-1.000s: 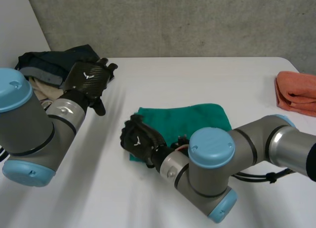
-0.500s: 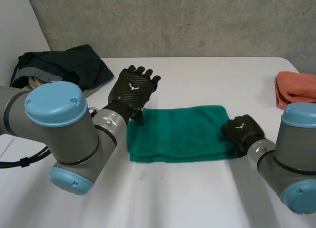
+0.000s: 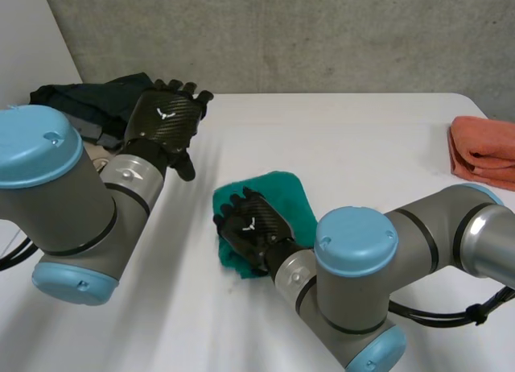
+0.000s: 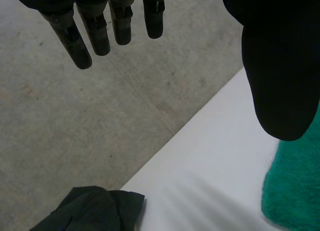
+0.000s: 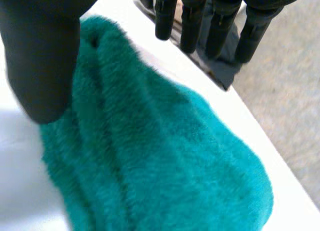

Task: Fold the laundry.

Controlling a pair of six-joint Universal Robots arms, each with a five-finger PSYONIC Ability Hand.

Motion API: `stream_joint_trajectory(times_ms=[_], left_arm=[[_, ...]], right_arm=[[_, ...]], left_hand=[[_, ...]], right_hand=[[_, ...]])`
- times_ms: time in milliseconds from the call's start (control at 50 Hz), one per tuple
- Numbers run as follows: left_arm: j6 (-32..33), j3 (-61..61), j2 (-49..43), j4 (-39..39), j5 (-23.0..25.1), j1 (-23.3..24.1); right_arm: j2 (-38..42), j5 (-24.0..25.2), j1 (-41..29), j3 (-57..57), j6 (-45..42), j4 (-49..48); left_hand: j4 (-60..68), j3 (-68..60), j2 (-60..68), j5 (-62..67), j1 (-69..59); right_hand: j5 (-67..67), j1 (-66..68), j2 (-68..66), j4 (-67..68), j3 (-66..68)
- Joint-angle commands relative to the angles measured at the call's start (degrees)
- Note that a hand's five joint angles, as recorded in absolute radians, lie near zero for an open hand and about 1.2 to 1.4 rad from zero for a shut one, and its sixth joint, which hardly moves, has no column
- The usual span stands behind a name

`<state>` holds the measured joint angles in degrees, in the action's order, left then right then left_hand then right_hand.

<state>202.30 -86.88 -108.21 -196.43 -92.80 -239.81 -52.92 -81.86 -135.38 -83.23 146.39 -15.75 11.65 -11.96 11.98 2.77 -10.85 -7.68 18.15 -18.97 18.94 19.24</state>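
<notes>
1. Head view: the green towel (image 3: 283, 196) lies folded into a compact bundle near the middle of the white worktop (image 3: 362, 138), a little toward the robot's side. Its longer side seems to run away from the robot (the arm hides the near edge, so this is a judgement).
2. The right robot hand (image 3: 251, 227) is by far the nearer one. It sits over the towel's near-left part, with the rest of the cloth showing beyond its fingertips.
3. In the right wrist view its fingers (image 5: 191, 31) are straight and spread, and the thumb (image 5: 40, 51) stands apart at one side. Nothing is pinched or wrapped, so the hand is open, with the towel under its palm. I cannot tell whether the palm presses the pile or hovers just above it.
4. The left robot hand (image 3: 165, 122) is well apart from the towel, raised over the worktop's far-left area. Its wrist view shows straight, relaxed fingers holding nothing (the towel shows beside its thumb, and grey wall beyond the fingers).
5. Just beside that hand is a heap of dark clothes (image 3: 80, 102), apparently laundry not yet folded. A folded orange cloth (image 3: 483, 150) lies at the far-right edge.
6. My reading is that the towel's fold is about complete. The coming move would bring both hands to the towel, the left to its left side and the right to its right side.
</notes>
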Motion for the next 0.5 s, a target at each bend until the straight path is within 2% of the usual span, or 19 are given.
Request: stream_joint_trajectory(times_ms=[20, 80, 140, 260, 360, 440, 500], left_arm=[[-5.1, 2.8, -1.0, 0.0, -0.1, 1.2], [-7.3, 5.7, -3.8, 0.1, -0.1, 3.1], [-10.2, 9.0, -7.3, 0.9, -0.1, 6.1], [-12.7, 13.8, -14.5, 7.1, -0.4, 10.2], [-12.8, 16.2, -21.1, 14.7, -4.1, 10.5], [-12.1, 16.3, -23.3, 16.3, -7.9, 10.3], [-12.0, 15.9, -23.9, 16.7, -8.6, 10.0]], right_arm=[[-10.0, -2.6, 9.2, 0.6, 14.6, 3.4], [-13.7, -2.0, 14.7, 1.2, 22.8, 7.1], [-12.5, -0.1, 16.8, 3.7, 27.9, 12.8], [-5.4, 4.1, 17.5, 10.6, 28.9, 21.8], [1.3, 5.9, 17.8, 16.6, 29.5, 25.8], [4.9, 5.9, 17.6, 18.8, 28.8, 27.4], [7.6, 5.8, 17.5, 20.4, 28.4, 28.8]], left_hand=[[-1.6, 2.0, -2.0, -2.8, 0.9], [-1.6, 2.0, -2.0, -2.8, 0.9], [-1.6, 2.0, -2.0, -2.8, 0.9], [-1.6, 2.0, -2.0, -2.8, 0.9], [-1.6, 2.0, -2.0, -2.8, 0.9], [-1.6, 2.0, -2.0, -2.8, 0.9], [-1.6, 1.9, -1.9, -2.7, 0.8]], right_hand=[[7.7, -8.2, 9.0, -8.9, -9.2], [7.7, -8.2, 9.0, -8.9, -9.2], [7.7, -8.2, 9.0, -8.9, -9.2], [7.7, -8.2, 9.0, -8.9, -9.2], [7.7, -8.2, 9.0, -8.9, -9.2], [7.7, -8.2, 9.0, -8.9, -9.2], [7.7, -8.2, 9.0, -8.9, -9.2]])
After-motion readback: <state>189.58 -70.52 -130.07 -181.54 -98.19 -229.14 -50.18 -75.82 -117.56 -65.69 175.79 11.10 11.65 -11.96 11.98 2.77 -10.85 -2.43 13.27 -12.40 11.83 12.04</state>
